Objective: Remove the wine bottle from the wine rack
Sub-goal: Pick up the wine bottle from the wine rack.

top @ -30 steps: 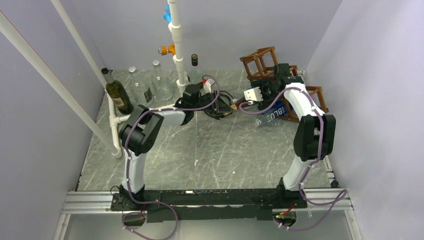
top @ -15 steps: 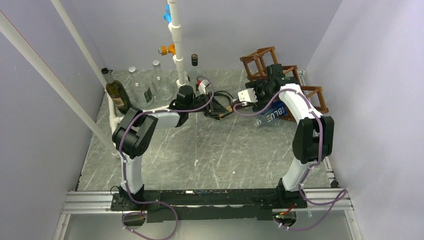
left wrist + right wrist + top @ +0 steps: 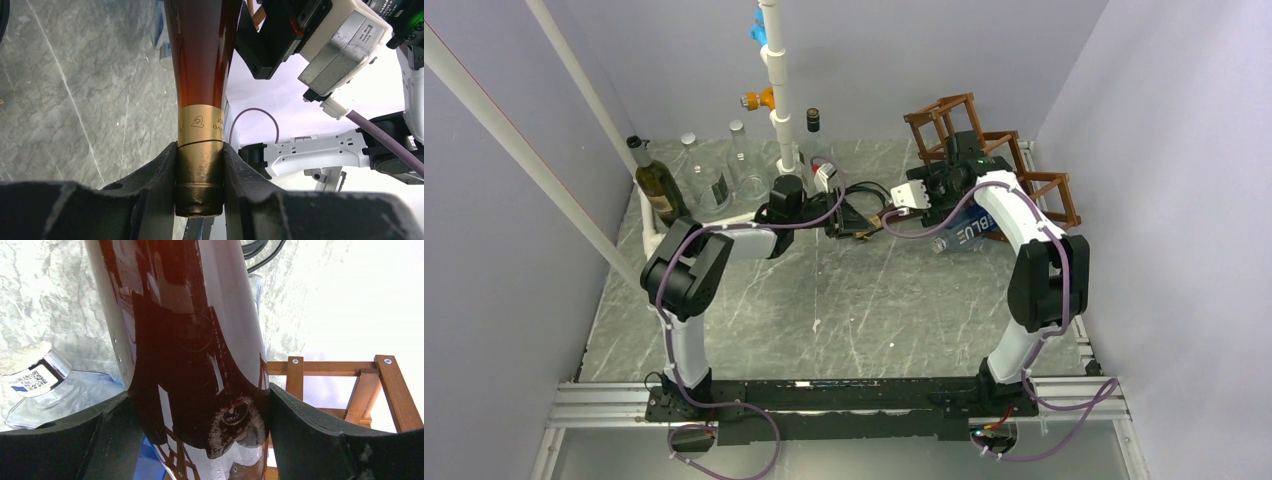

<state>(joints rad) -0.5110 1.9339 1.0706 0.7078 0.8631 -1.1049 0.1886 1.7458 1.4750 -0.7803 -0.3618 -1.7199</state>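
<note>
The dark brown glass wine bottle (image 3: 200, 60) hangs between the two arms, lying roughly level above the grey marbled surface (image 3: 824, 310). The left pincer (image 3: 199, 170) is closed on the neck, and its two fingers press the gold foil capsule (image 3: 200, 125) from both sides. The right pincer (image 3: 200, 405) clamps the wide body near the base end.

The reddish-brown wooden open-frame wine rack (image 3: 350, 370) stands just behind the right pincer, and no bar of it seems to pass around the bottle there. So the main part of the task, drawing the bottle out of its cell, appears done or nearly done. What is probably left is to carry it fully clear and lay it on the surface. In the top view the right arm hides the bottle's body, so the gap to the rack cannot be told.

As for writing, the capsule carries a small emblem and letters beginning "JO"; the rest curves out of sight. Just below the right pincer lies a blue label (image 3: 969, 232) with white letters reading "BLUE". Near one finger of the right pincer, a clear bottle with a silver cap (image 3: 55, 390) bears a QR code sticker, whose print is too small to read.
</note>
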